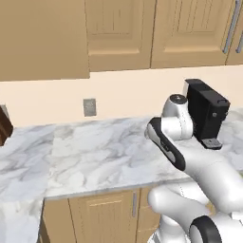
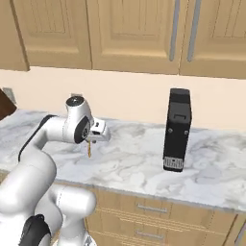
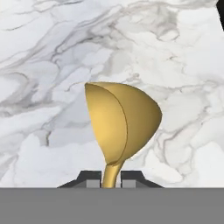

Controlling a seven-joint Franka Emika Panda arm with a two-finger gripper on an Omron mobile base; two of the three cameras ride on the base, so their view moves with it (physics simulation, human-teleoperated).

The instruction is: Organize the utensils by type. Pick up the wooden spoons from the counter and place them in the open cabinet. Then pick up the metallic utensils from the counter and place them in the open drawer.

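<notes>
My gripper [image 3: 111,178] is shut on the thin stem of a small gold-yellow metallic utensil [image 3: 122,120]. Its rounded bowl stands out ahead of the fingertips [image 3: 90,178], above the white marble counter [image 3: 43,65]. In the right base view the gripper [image 2: 91,140] hangs at the end of the bent arm over the counter [image 2: 134,163], and the gold utensil [image 2: 89,150] points straight down from it, clear of the surface. The wooden spoons, the open cabinet and the open drawer are out of view.
A black coffee machine [image 2: 176,129] [image 1: 206,114] stands on the counter to the right of the arm. Closed tan upper cabinets [image 2: 134,33] line the wall, with an outlet [image 1: 89,107] below. A dark brown object [image 1: 4,126] sits at the far left.
</notes>
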